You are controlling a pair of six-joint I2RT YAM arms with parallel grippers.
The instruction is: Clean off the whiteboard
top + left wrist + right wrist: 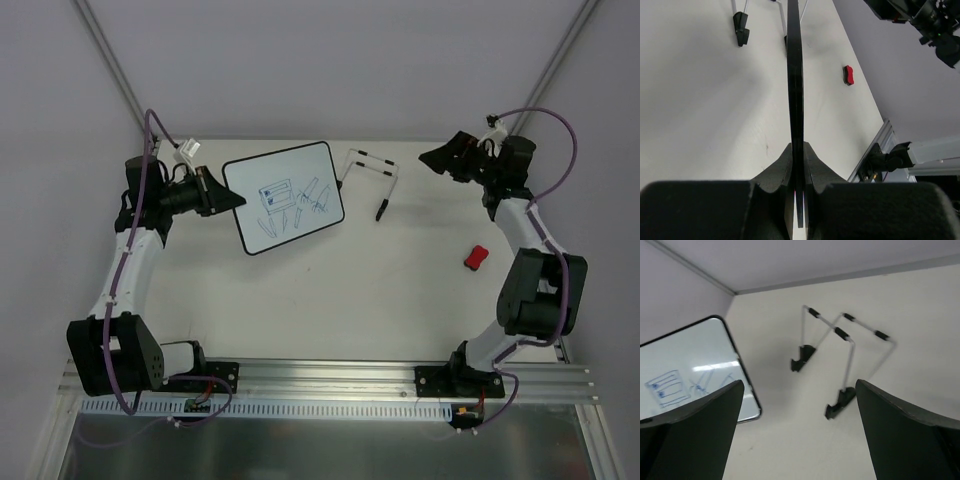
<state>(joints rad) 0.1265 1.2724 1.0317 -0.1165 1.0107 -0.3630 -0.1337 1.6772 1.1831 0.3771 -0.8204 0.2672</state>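
The whiteboard [284,196] is white with a thin black frame and blue marker scribbles. My left gripper [226,198] is shut on its left edge and holds it off the table. In the left wrist view the board shows edge-on [795,75] between my fingers [777,170]. In the right wrist view the board [690,370] is at the left. My right gripper [430,157] is open and empty, high at the back right, apart from the board. A small red eraser [476,257] lies on the table at the right, also in the left wrist view [848,75].
A wire stand with black feet [372,175] lies on the table right of the board; it also shows in the right wrist view [840,352]. An aluminium rail [330,380] runs along the near edge. Grey walls enclose the back.
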